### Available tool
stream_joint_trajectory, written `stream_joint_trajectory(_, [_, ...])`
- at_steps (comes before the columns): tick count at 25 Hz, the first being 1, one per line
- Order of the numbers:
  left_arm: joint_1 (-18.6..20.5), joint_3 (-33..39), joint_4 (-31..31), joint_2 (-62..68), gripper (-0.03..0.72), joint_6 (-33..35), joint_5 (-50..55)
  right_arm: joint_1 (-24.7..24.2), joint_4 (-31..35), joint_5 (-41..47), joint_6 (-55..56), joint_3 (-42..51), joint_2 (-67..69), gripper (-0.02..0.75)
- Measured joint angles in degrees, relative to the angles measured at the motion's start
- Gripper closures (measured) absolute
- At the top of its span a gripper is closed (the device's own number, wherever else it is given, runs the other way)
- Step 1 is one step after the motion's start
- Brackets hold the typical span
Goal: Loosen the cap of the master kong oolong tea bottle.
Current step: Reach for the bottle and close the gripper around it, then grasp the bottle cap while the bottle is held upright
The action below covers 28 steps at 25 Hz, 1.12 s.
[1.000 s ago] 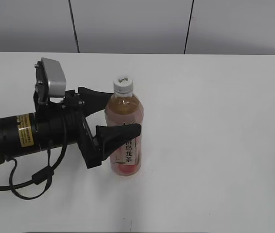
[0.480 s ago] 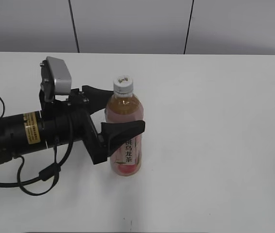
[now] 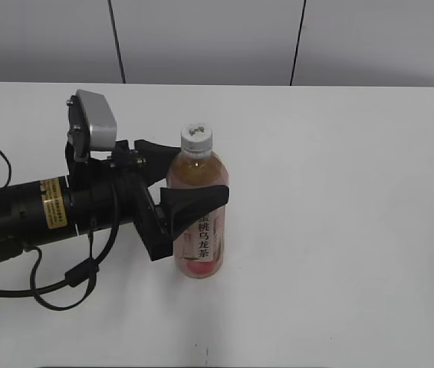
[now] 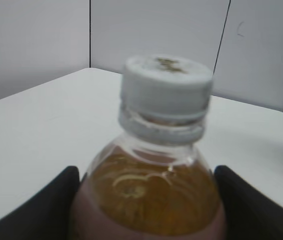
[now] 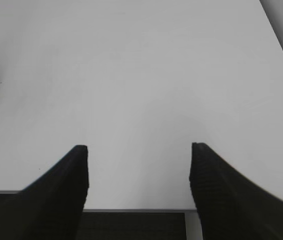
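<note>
The master kong oolong tea bottle (image 3: 199, 230) stands upright on the white table, filled with amber tea, with a pink-and-white label. Its white cap (image 3: 197, 137) sits on the neck, and the left wrist view shows the cap (image 4: 166, 87) close up above the bottle's amber shoulder (image 4: 149, 195). My left gripper (image 3: 192, 175) reaches in from the left, with one black finger behind the bottle and one in front, pressed against its upper body (image 4: 146, 172). My right gripper (image 5: 139, 147) is open and empty over bare table and does not show in the exterior view.
The white table (image 3: 340, 192) runs back to a grey panelled wall. My left arm, with its wrist camera (image 3: 94, 119) and cables, lies across the left side. The table's near edge (image 5: 131, 210) shows below my right gripper.
My left gripper has slid right along the bottle and its fingers have closed in on it. The bottle's top has shifted slightly right.
</note>
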Motion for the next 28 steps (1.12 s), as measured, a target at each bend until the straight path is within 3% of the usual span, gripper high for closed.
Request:
stream_joint_trajectory(17, [0.0, 0.0, 0.0, 0.0, 0.22, 0.0, 0.0, 0.0, 0.0, -0.2, 0.0, -0.1, 0.0, 0.255])
stream_joint_trajectory(24, [0.0, 0.0, -0.1, 0.0, 0.22, 0.0, 0.1, 0.0, 0.7, -11.2, -0.6, -4.2, 6.5, 0.257])
stream_joint_trajectory(28, [0.0, 0.0, -0.1, 0.0, 0.22, 0.0, 0.1, 0.0, 8.0, -16.6, -10.5, -6.0, 20.1, 0.274])
